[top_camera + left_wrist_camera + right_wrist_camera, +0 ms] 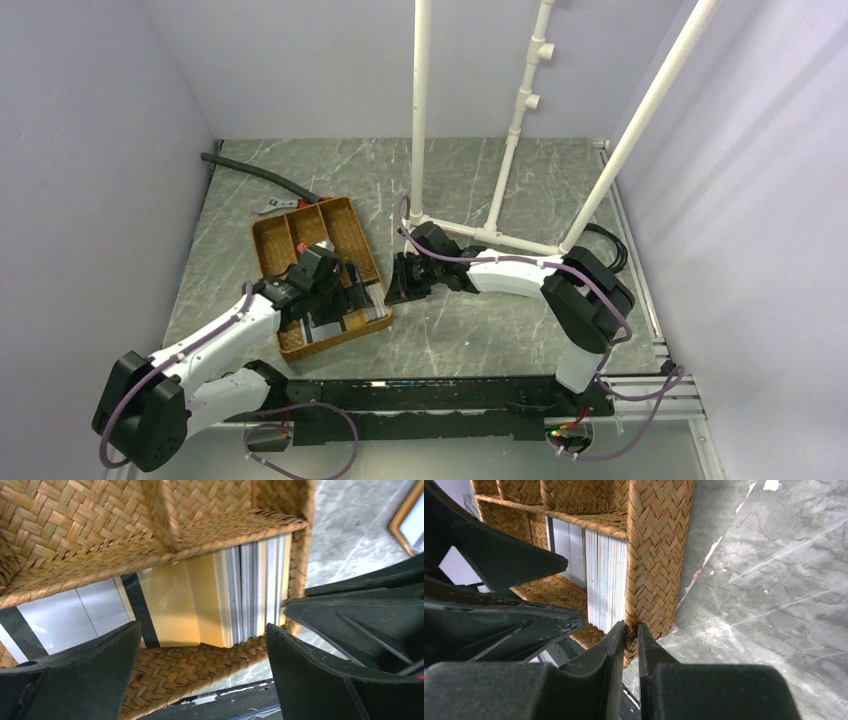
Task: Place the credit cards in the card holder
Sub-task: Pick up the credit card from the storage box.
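Several credit cards (255,595) stand on edge in the front compartment of a brown woven tray (100,565). More white and grey cards (75,615) with dark stripes lie flat beside them. Between the two lots lies a flat tan sleeve, the card holder (170,600). My left gripper (202,630) hangs open just above this compartment with nothing between its fingers. My right gripper (631,625) is shut on the tray's woven end wall (656,540), right next to the upright cards (606,575). From above, both grippers (325,285) (395,285) meet at the tray's right front corner.
The tray (262,245) has several more compartments further back. An orange-rimmed flat thing (407,515) lies on the marble table to the right, cut off by the frame. A black hose (255,172) lies at the back left. White pipe legs (480,235) stand behind the right arm.
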Robot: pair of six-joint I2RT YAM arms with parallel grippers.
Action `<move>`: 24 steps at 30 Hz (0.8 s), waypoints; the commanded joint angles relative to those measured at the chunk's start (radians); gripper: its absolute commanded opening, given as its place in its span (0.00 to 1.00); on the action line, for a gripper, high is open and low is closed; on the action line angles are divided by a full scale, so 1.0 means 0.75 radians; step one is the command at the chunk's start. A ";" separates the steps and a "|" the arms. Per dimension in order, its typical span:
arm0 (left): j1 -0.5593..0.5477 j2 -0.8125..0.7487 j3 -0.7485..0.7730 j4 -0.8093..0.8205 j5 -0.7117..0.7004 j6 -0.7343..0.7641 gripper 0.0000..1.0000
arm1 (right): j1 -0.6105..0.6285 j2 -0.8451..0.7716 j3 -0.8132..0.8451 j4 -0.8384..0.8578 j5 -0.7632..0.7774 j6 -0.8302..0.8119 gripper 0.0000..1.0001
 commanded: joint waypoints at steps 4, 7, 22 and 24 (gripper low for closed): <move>0.010 0.148 -0.063 0.142 -0.012 0.003 0.99 | 0.024 0.009 0.045 0.045 -0.027 0.008 0.15; 0.012 0.192 -0.100 0.302 0.076 0.012 0.99 | 0.028 0.014 0.051 0.043 -0.027 0.010 0.15; 0.013 0.058 -0.097 0.513 0.133 -0.010 0.72 | 0.039 0.034 0.070 0.037 -0.032 0.010 0.15; 0.012 0.045 -0.103 0.512 0.127 -0.017 0.68 | 0.039 0.032 0.070 0.034 -0.027 0.008 0.15</move>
